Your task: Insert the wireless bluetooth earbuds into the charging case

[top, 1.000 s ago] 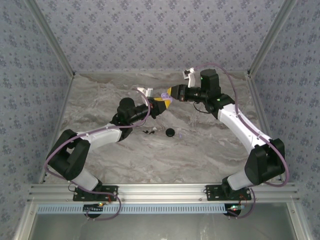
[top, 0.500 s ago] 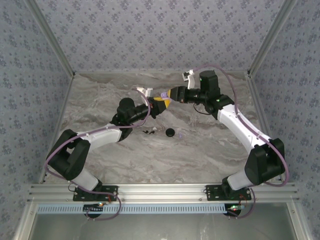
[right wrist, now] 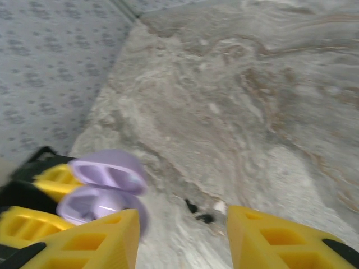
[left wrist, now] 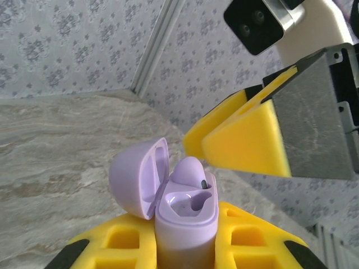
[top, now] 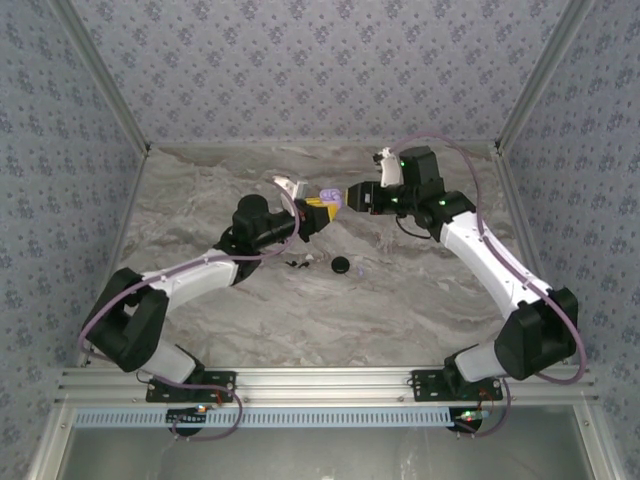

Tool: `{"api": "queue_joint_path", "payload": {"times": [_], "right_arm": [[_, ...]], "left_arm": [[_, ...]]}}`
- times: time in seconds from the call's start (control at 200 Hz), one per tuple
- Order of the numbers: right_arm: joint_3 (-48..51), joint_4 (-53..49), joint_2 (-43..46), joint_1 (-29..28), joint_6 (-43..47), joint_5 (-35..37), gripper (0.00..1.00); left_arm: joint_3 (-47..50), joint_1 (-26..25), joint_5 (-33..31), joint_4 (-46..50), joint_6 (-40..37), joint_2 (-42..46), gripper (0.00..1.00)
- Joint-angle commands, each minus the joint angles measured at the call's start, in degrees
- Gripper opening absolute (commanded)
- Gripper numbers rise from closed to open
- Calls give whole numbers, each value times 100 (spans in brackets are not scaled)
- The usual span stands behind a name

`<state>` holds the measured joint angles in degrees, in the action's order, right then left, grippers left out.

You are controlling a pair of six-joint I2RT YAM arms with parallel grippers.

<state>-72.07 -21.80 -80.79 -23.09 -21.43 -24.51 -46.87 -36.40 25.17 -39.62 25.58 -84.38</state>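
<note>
Left claw [left wrist: 186, 249] around charging case [left wrist: 187, 216]

Upright lilac charging case [left wrist: 185, 224], lid hinged open, holds one earbud [left wrist: 188, 170] in its well.

Bright even diffuse light; faint shadows; right wrist view blurred, left sharp.

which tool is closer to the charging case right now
Left. The left tool is clamped on the open charging case, gripping its lower body. The right tool is open just beside the case, not touching it.
</note>
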Motion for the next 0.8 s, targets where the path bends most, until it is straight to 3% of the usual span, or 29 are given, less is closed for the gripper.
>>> {"api": "queue_joint_path", "payload": {"times": [0.0,0.355,0.555,0.795], "right_arm": [[-168,-931,188,15,439,861,47],[836,-1237,37,2,447,1102,47],[1275,-1119,-319,-118,375,1001,47],[1359,-1010,-861,-476,498,1397,42]], "left_arm": [[-164,-20,-257,967,-708,441,10],[-284,-25,-744,2478,-1527,1024,10],[-217,-20,-792,2642,-1622,1189,10],[-168,-19,-878,2743,-1675,1310,10]]}}
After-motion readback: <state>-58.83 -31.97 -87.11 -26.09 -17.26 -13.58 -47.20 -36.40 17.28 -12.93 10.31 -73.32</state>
